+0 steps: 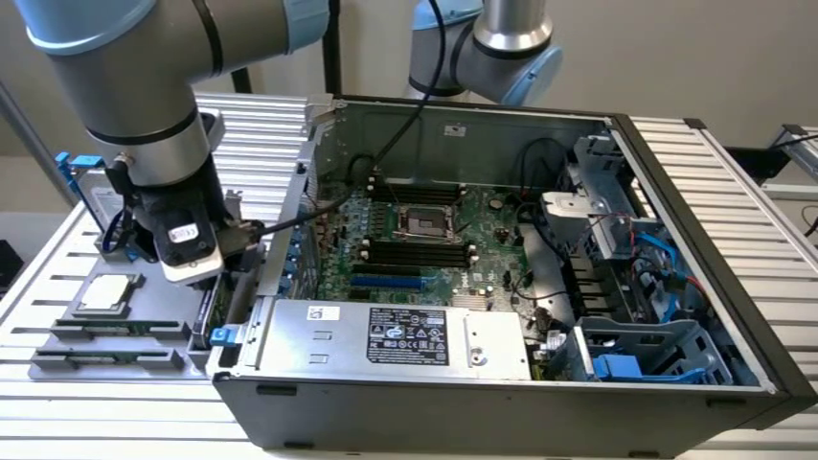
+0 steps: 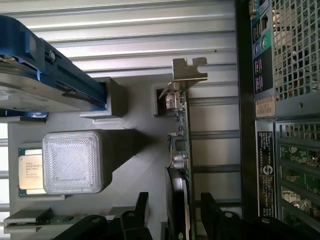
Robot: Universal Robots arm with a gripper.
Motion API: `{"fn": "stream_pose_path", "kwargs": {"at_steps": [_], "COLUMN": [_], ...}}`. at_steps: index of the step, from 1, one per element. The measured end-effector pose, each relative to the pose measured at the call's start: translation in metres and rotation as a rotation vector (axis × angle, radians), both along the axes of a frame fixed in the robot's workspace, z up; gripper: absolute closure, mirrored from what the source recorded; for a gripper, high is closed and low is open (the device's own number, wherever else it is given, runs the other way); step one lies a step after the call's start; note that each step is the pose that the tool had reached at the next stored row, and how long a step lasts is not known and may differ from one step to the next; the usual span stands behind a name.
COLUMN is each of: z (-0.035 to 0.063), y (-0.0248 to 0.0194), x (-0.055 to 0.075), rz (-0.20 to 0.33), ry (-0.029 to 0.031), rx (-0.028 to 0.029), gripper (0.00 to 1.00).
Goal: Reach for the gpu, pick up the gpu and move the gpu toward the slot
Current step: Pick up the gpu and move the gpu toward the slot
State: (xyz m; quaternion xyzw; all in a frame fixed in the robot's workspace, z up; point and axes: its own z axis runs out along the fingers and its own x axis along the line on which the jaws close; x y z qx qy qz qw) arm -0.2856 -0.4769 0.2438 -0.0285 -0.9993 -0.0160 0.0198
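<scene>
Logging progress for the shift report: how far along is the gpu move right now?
Reach looks done: the gripper, open, straddles the gpu. In hand: the grasp, not yet closed. Remaining: the gpu stands on edge in the gray tray, outside the computer case.

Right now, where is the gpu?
The gpu stands on edge in the gray holder, at the exterior view's left, just outside the computer case, with the gripper straddling it.

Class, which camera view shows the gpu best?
The wrist view: the gpu stands on edge in the gray holder, green board edge and metal bracket plain, between the fingers of the open gripper. In the exterior view the arm hides most of it, beside the computer case.
</scene>
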Motion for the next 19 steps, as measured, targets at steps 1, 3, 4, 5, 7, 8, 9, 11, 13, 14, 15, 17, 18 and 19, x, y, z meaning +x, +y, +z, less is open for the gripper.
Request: {"fn": "stream_pose_path", "kwargs": {"at_steps": [1,3,4,5,7,8,9,11,13,14,15,17,18,19], "z": [-0.0001,-0.0003,-0.0003,-0.0003,-0.0002,-0.0003,-0.0002,-0.0002,-0.0002,-0.0002,-0.0002,-0.0002,-0.0002,-0.0002], "y": [-0.0001,-0.0003,-0.0003,-0.0004,-0.0004,-0.0004,-0.0004,-0.0004,-0.0004,-0.0004,-0.0004,-0.0004,-0.0004,-0.0004], "x": [0.0003,0.0009,0.0013,0.0017,0.0021,0.0023,0.0024,0.0025,0.0025,0.0025,0.0025,0.0026,0.0026,0.0026], "rz": [-0.002,-0.007,-0.009,-0.011,-0.014,-0.015,-0.017,-0.018,-0.019,-0.019,-0.019,-0.019,-0.019,-0.019], "ry": [0.0007,0.0020,0.0028,0.0038,0.0059,0.0069,0.0079,0.0091,0.0096,0.0097,0.0097,0.0097,0.0097,0.0098], "rx": [0.0000,0.0003,0.0004,0.0004,0.0003,0.0003,0.0002,0.0001,0.0002,0.0001,0.0001,0.0002,0.0002,0.0001], "gripper": [0.48,0.48,0.55,0.55,0.55,0.58,0.58,0.64,0.71,0.71,0.71,0.71,0.71,0.71]}}
